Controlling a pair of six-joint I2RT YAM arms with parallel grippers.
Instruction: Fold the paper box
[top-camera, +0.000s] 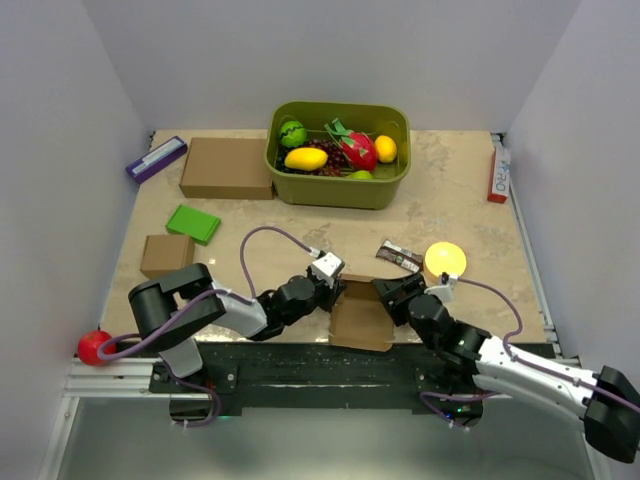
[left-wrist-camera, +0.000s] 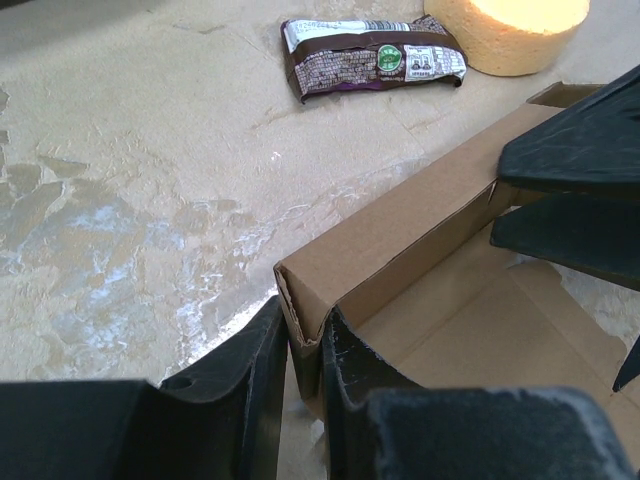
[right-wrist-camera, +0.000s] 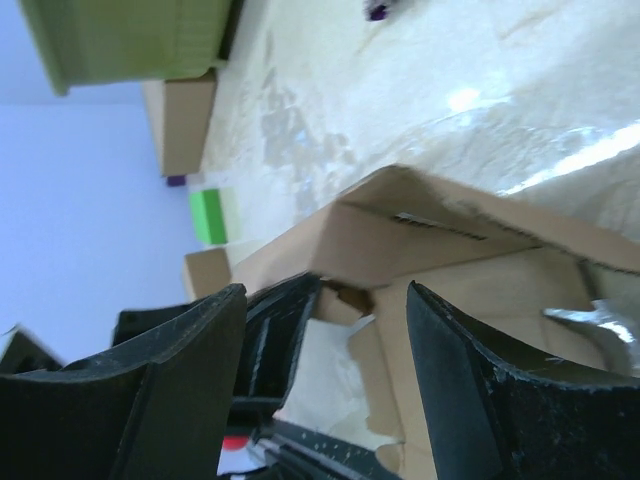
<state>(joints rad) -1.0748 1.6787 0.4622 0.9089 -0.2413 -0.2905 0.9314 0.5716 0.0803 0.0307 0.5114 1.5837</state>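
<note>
Plain brown thin-cardboard paper box (top-camera: 362, 318) sits at near edge of beige marbled table (top-camera: 455, 205), centre, between both arms; partly folded, far wall raised. Left gripper (left-wrist-camera: 303, 318): fingers pinched on far wall's left corner. Right gripper (right-wrist-camera: 325, 300): fingers apart, straddling right end. Card likely light, flimsy, easily crushed; grip walls beside creases, gentle pressure.

Two jointed arms bolted along the near edge of the counter. Left arm (top-camera: 215, 305): bulky black shoulder, pale grey shell further out, white square block (top-camera: 327, 267) at the wrist. Right arm (top-camera: 520, 365): long white shell between black joints. Thin purple cable (top-camera: 270, 229) looped above the left, another (top-camera: 490, 289) arched over the right. Left gripper (left-wrist-camera: 305, 318) and right gripper (right-wrist-camera: 325, 295): matte black, wedge-shaped fingers, finely scratched and scuffed pale. Flat black base plate (top-camera: 320, 372) underneath.
</note>
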